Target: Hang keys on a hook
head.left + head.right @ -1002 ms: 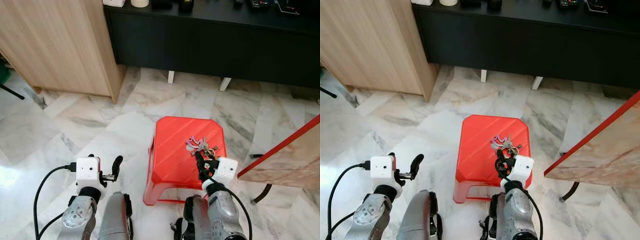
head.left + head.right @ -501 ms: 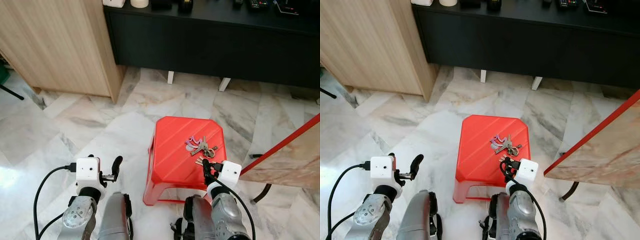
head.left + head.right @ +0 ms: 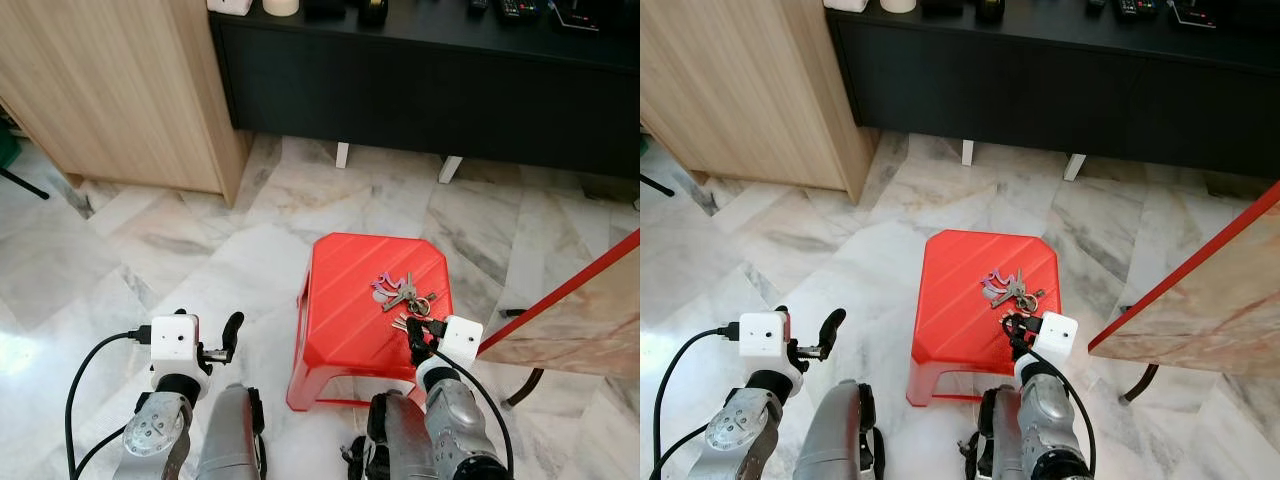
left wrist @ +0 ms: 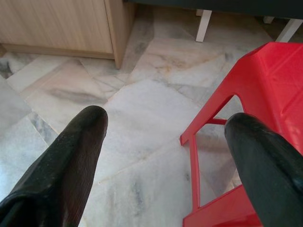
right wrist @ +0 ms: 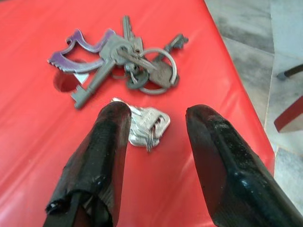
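Right pincer (image 5: 154, 142) parted, empty, over keys (image 5: 120, 61) on red stool (image 3: 350, 300), one silver key partly hidden

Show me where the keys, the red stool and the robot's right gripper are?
keys (image 5: 124, 59), right wrist view, the bunch's middle.
red stool (image 3: 345, 300), left eye view, bare seat.
right gripper (image 5: 154, 118), right wrist view, between its fingers.

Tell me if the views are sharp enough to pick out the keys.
Right wrist view: keys sharp and evenly lit on the red stool, the black fingers close up and soft. Eye views: sharp, keys small; floor glares at the left edge.
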{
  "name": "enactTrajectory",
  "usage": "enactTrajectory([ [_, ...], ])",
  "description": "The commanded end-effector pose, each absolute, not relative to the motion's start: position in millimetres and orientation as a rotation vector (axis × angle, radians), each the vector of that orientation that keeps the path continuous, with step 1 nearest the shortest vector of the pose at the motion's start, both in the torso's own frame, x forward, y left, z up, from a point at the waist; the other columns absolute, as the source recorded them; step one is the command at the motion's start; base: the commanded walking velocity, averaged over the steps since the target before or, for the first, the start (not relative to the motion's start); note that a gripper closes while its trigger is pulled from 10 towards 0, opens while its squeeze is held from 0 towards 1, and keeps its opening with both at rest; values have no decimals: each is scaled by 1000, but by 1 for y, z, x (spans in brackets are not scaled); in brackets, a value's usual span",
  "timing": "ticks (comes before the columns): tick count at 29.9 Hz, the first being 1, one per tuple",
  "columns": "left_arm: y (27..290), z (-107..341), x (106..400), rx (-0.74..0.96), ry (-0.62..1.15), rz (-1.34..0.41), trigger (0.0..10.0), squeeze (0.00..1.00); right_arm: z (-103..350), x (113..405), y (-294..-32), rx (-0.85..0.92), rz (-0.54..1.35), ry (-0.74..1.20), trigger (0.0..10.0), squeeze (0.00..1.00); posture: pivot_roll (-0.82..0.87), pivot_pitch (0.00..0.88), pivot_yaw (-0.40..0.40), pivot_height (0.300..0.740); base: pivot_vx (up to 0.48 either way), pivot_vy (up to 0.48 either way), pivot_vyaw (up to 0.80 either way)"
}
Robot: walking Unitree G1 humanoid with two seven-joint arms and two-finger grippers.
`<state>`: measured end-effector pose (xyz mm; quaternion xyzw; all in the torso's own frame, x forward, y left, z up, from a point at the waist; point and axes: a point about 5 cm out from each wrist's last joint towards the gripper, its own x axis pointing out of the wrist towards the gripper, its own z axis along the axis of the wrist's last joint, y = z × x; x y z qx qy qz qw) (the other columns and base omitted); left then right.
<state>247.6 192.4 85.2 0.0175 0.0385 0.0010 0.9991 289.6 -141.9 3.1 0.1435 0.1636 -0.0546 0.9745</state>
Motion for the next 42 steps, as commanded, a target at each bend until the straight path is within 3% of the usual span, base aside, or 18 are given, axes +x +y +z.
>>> enactTrajectory([
  [1, 194, 78, 243, 53, 108, 7, 10000, 0, -6, 283, -145, 301, -131, 379, 10000, 0, 129, 256, -58, 622, 0, 0, 0],
  [18, 193, 78, 242, 50, 109, 7, 10000, 0, -12, 280, -145, 288, -117, 428, 10000, 0, 131, 266, -60, 622, 0, 0, 0],
  [19, 193, 78, 241, 50, 110, 7, 10000, 0, -12, 280, -144, 285, -103, 430, 4941, 0, 131, 266, -60, 622, 0, 0, 0],
  [20, 193, 78, 241, 50, 110, 7, 10000, 0, -12, 280, -143, 282, -98, 431, 4941, 0, 131, 266, -60, 622, 0, 0, 0],
  [21, 193, 78, 241, 50, 110, 7, 10000, 0, -12, 280, -143, 283, -98, 431, 3843, 0, 130, 267, -61, 622, 0, 0, 0],
  [23, 193, 78, 241, 49, 111, 7, 10000, 0, -12, 280, -143, 288, -104, 432, 2549, 0, 129, 267, -61, 622, 0, 0, 0],
  [24, 193, 78, 241, 49, 111, 7, 10000, 0, -12, 280, -144, 288, -106, 434, 2745, 0, 129, 267, -60, 622, 0, 0, 0],
  [25, 193, 77, 241, 49, 111, 7, 10000, 0, -13, 280, -144, 289, -106, 436, 3608, 0, 129, 267, -60, 622, 0, 0, 0],
  [26, 192, 77, 241, 48, 111, 7, 10000, 0, -13, 279, -144, 286, -104, 441, 7176, 0, 129, 268, -61, 622, 0, 0, 0],
  [27, 192, 77, 241, 48, 111, 7, 10000, 0, -13, 279, -144, 286, -104, 441, 7176, 0, 129, 268, -61, 622, 0, 0, 0],
  [28, 192, 77, 241, 48, 111, 7, 10000, 0, -14, 279, -144, 284, -102, 445, 9961, 0, 129, 267, -61, 622, 0, 0, 0],
  [42, 192, 76, 240, 45, 114, 9, 10000, 0, -15, 278, -141, 271, -80, 458, 10000, 0, 129, 271, -63, 622, 0, 0, 0],
])
